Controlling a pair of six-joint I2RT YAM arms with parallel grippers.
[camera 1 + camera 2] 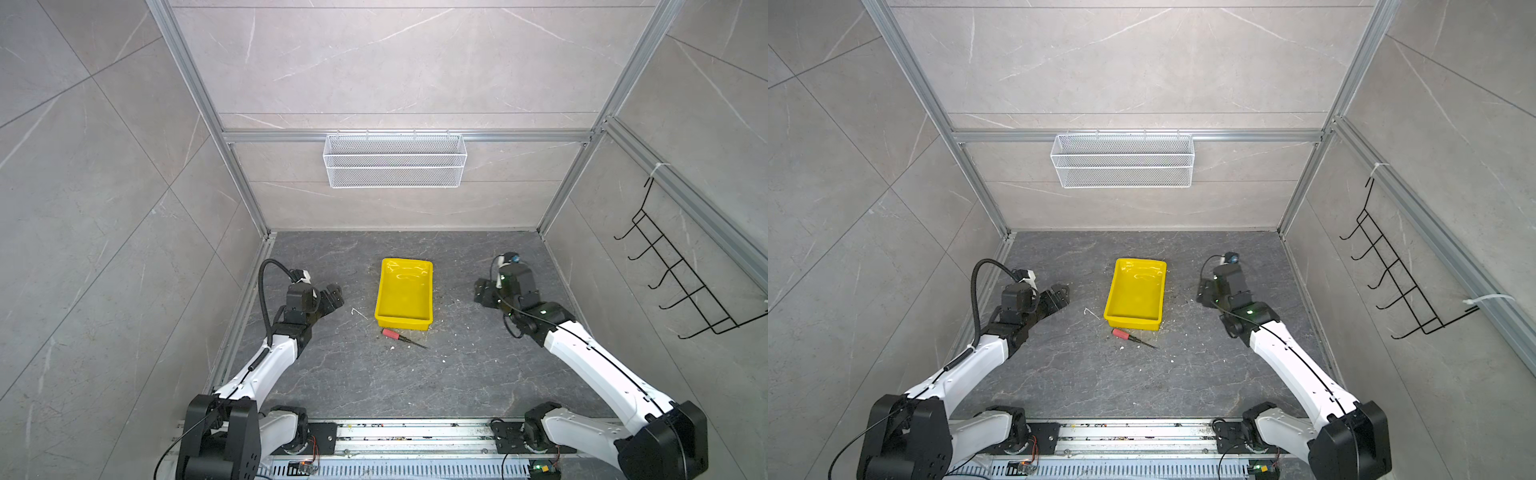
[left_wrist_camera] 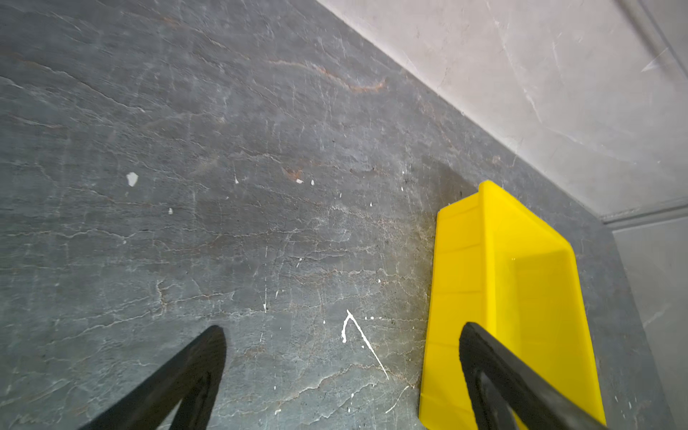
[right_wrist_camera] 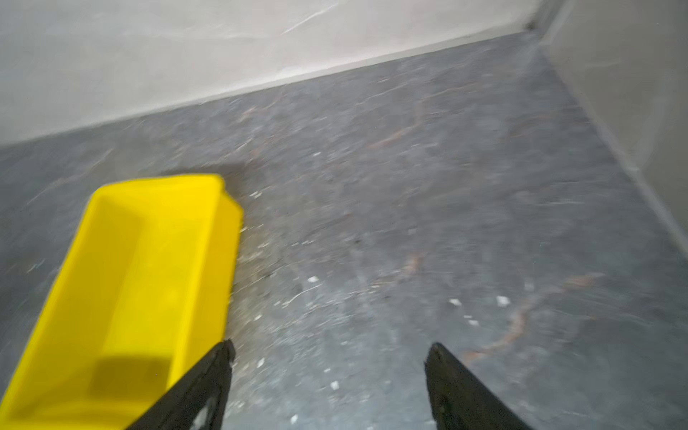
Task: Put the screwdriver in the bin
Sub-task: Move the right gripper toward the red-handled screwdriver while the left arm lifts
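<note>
The screwdriver (image 1: 402,337) (image 1: 1132,337), red-handled with a thin black shaft, lies flat on the dark floor just in front of the bin's near wall. The yellow bin (image 1: 404,293) (image 1: 1135,293) (image 2: 461,298) (image 3: 134,283) stands mid-floor with nothing in it. My left gripper (image 1: 334,296) (image 1: 1061,295) (image 2: 342,331) hovers left of the bin, jaws open over bare floor. My right gripper (image 1: 481,293) (image 1: 1202,294) (image 3: 329,352) sits right of the bin, jaws open and holding nothing. Neither wrist view shows the screwdriver.
A white wire mesh basket (image 1: 395,160) (image 1: 1122,160) hangs on the back wall. A black wire hook rack (image 1: 681,274) is on the right wall. White specks and a thin white scrap (image 1: 359,312) (image 2: 357,335) litter the floor. Walls close in on three sides.
</note>
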